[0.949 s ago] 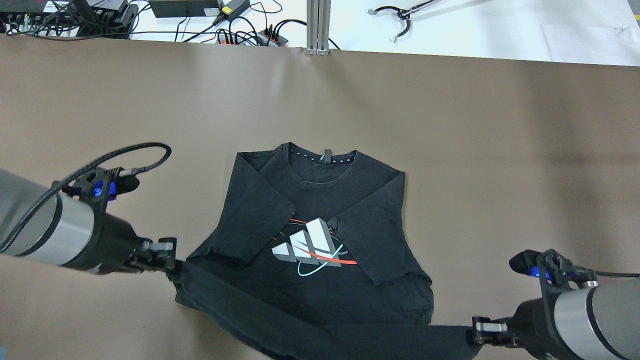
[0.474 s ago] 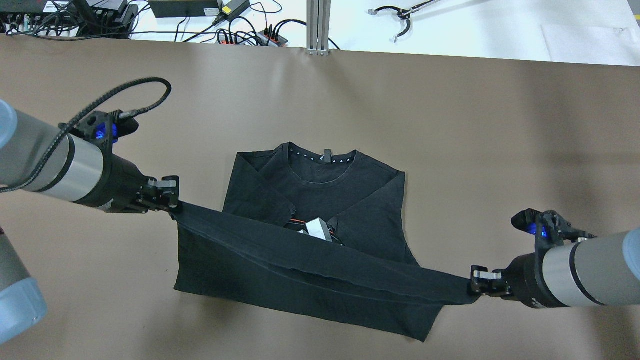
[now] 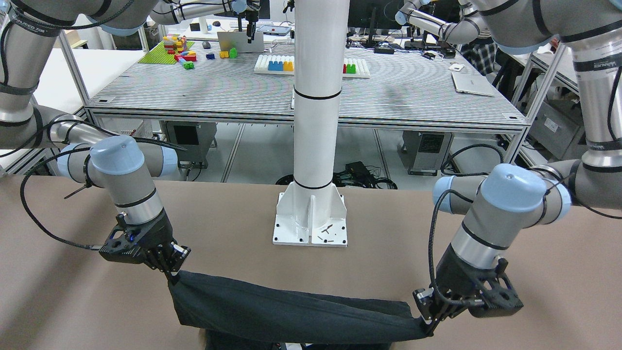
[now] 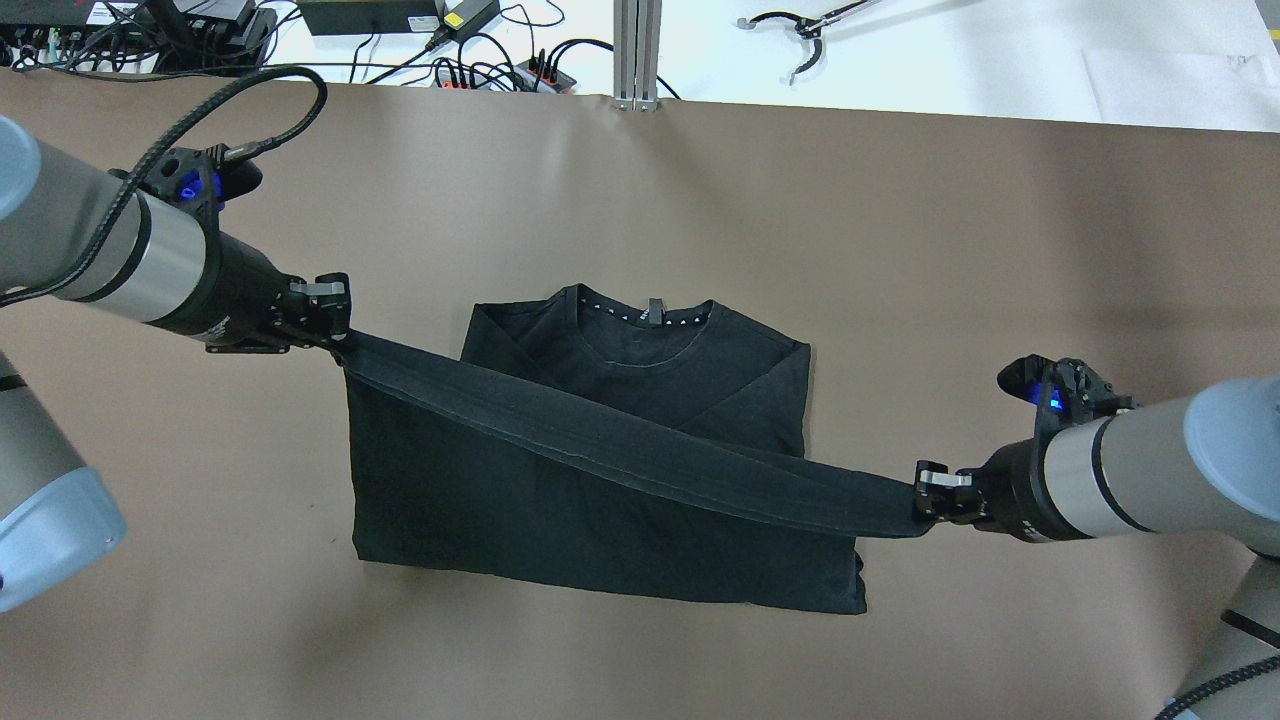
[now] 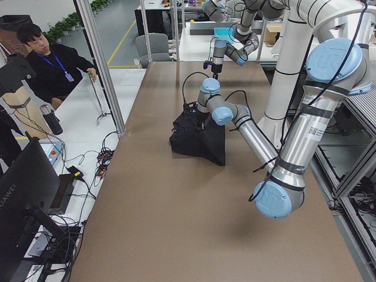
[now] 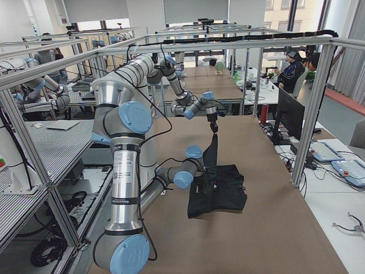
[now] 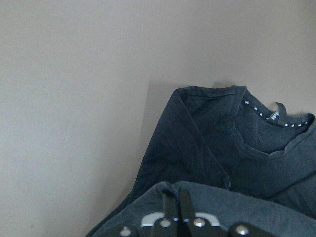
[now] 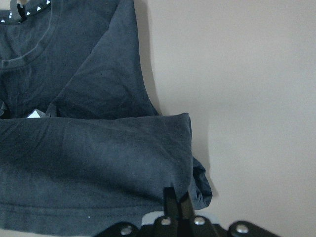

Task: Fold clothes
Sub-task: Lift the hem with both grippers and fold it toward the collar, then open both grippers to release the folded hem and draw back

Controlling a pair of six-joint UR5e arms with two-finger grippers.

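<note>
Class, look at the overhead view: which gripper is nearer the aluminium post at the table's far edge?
Left. The left gripper holds the shirt hem further forward, closer to the post; the right gripper sits back toward the robot.

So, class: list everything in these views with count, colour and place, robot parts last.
T-shirt: one, black, table centre, bottom hem lifted and stretched between both grippers.
table: one, brown, under the T-shirt.
post: one, white, bolted at the table's robot-side edge.
blocks: several, mixed colours, bench behind the robot.
cables: several, black, past the table's far edge.
people: at least two, dark tops, beyond the table's far side.
left gripper: one, black, shut on the T-shirt's hem.
right gripper: one, black, shut on the T-shirt's hem.
</note>
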